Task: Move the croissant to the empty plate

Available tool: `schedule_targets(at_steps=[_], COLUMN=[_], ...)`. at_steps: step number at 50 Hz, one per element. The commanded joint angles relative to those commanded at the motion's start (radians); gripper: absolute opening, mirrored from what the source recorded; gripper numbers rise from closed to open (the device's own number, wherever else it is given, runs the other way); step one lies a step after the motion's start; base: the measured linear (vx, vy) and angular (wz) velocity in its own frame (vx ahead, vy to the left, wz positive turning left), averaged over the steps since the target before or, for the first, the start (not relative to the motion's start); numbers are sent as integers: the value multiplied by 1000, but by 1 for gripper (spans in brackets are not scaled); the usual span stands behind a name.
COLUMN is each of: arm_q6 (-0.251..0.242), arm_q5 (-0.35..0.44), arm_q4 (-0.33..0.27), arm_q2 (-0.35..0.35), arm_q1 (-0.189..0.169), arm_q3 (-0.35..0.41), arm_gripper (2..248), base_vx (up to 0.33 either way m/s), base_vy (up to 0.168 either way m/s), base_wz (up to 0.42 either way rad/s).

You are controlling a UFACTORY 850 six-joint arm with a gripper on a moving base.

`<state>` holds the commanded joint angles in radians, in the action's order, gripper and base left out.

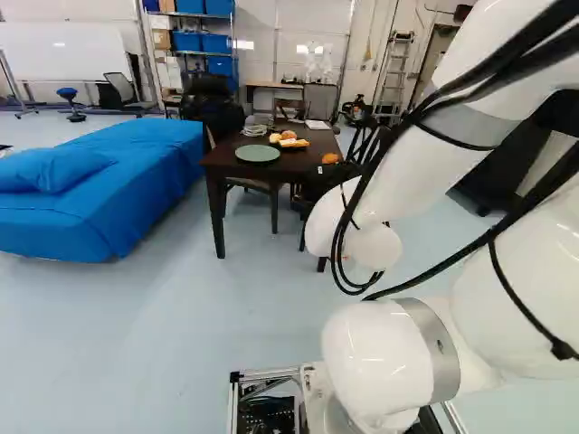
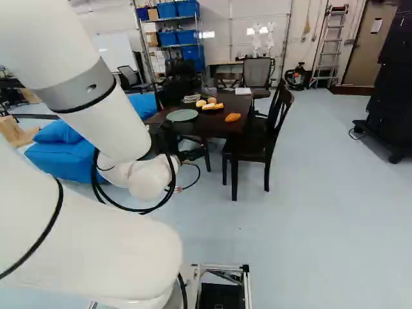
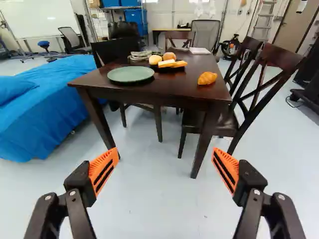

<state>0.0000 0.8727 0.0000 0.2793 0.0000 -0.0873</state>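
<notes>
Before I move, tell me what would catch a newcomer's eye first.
Probably the blue-covered bed, vivid at the left of the left base view. Next, the dark wooden table ahead of the open gripper, with the golden croissant near its corner and the green plate bare.

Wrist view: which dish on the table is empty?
The green plate: nothing lies on it, whereas the black dish beyond it holds pieces of food.
</notes>
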Motion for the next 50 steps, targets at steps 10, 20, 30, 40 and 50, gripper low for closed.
schedule_targets(at_steps=[10,20,30,40,50], arm_q6=[0,0,0,0,0], arm_q5=[0,0,0,0,0], arm_q4=[0,0,0,0,0], arm_q2=[0,0,0,0,0], arm_q1=[0,0,0,0,0], arm_q3=[0,0,0,0,0], arm_gripper=[247,247,247,247,247], base_vx=[0,0,0,0,0], base_vy=[-2,-16,-20,-21,-20], base_wz=[-42,-215,-246,-264,-237])
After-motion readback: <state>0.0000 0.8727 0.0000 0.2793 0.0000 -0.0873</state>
